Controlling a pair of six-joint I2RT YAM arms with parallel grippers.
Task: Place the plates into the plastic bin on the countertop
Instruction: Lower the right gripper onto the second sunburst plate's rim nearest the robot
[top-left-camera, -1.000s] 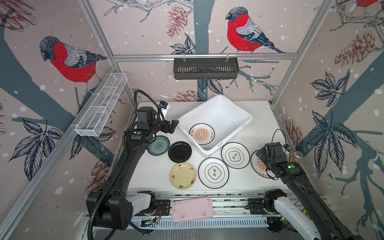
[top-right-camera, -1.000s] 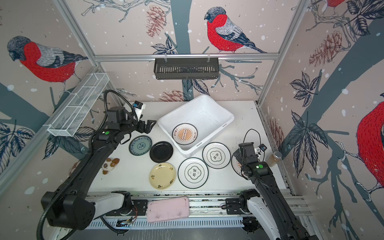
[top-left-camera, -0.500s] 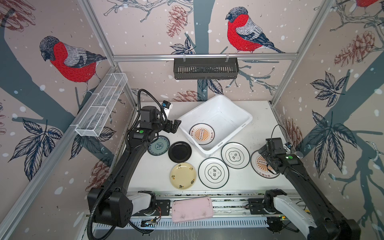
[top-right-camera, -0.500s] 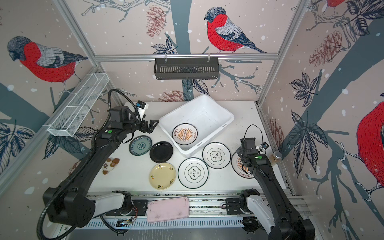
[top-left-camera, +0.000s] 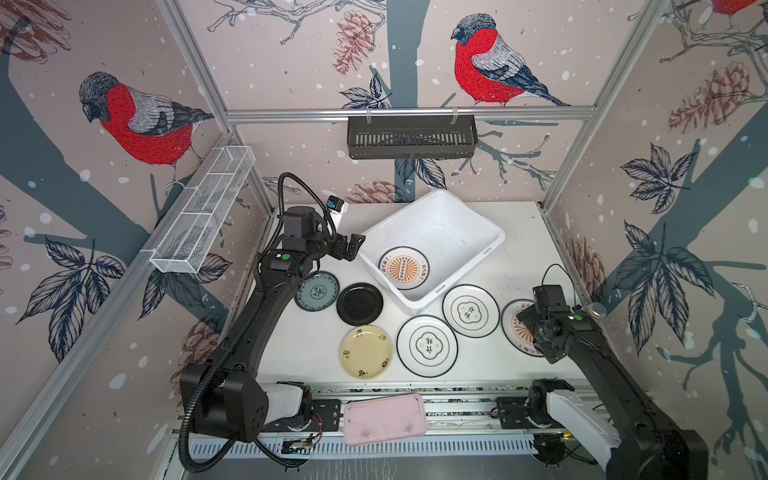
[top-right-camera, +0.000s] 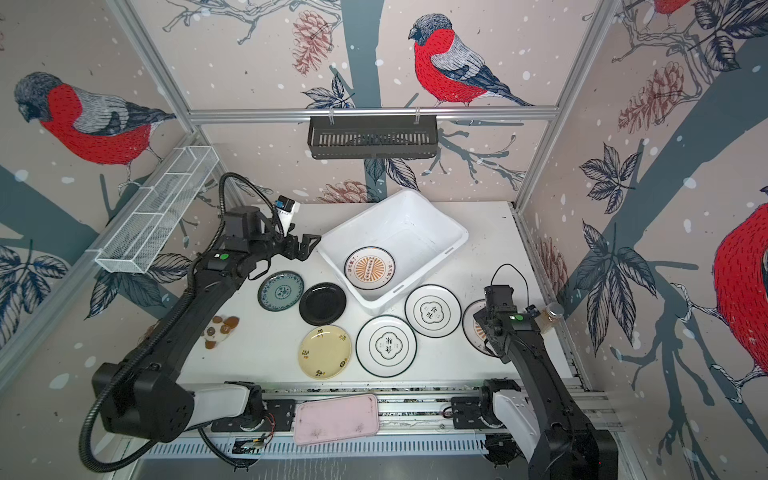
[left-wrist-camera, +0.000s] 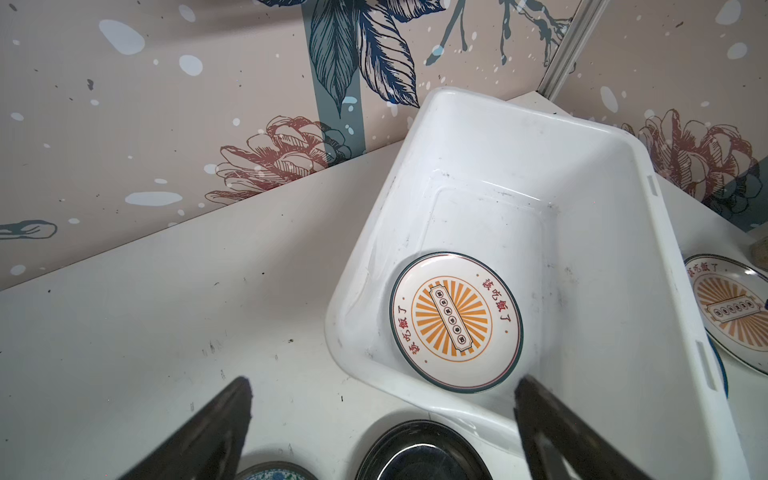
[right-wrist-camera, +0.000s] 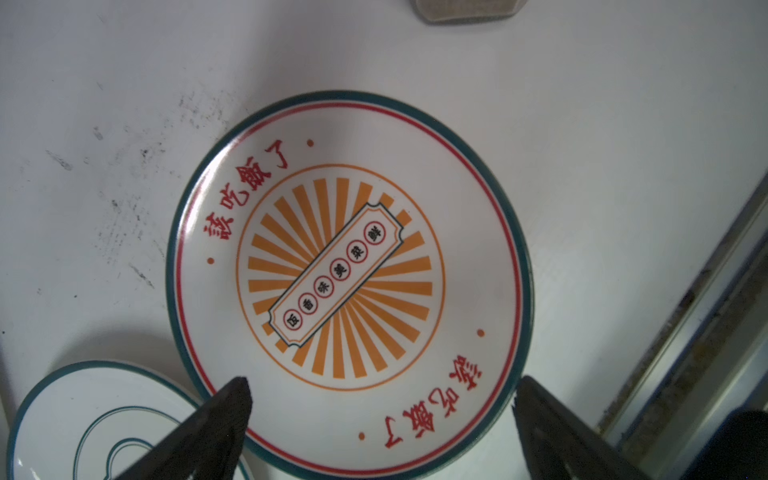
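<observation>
**Plates.** Seven in total, all round.
- Two are white with an orange sunburst, red characters and a dark rim: the binned sunburst plate and the outer sunburst plate.
- Two are white with a black rim and a black emblem: the rear emblem plate and the front emblem plate.
- There is one black plate, one pale yellow plate and one patterned teal plate.

**Plastic bin**. One; white, rectangular, with rounded corners, a rolled rim and slot handles. It sits askew on the worktop, toward the back wall. It holds one plate, lying flat at the near end of its floor.

**Placement.** Six plates lie flat on the worktop.
- The teal and black plates are just beside each other, left of the bin.
- The yellow plate and both emblem plates are in front of the bin.
- The outer sunburst plate is at the right, partly hidden by the right arm in both top views.

**Pincers.** Two.
- The left pincer has its jaws wide apart and empty, just beside the bin's left corner.
- The right pincer has its jaws wide apart with nothing clamped, over the outer sunburst plate's edge. Whether it touches the plate cannot be told.

**Other items.** One pink tray lies on the front rails. One black basket hangs on the back wall. One wire mesh shelf is fixed to the left wall.
</observation>
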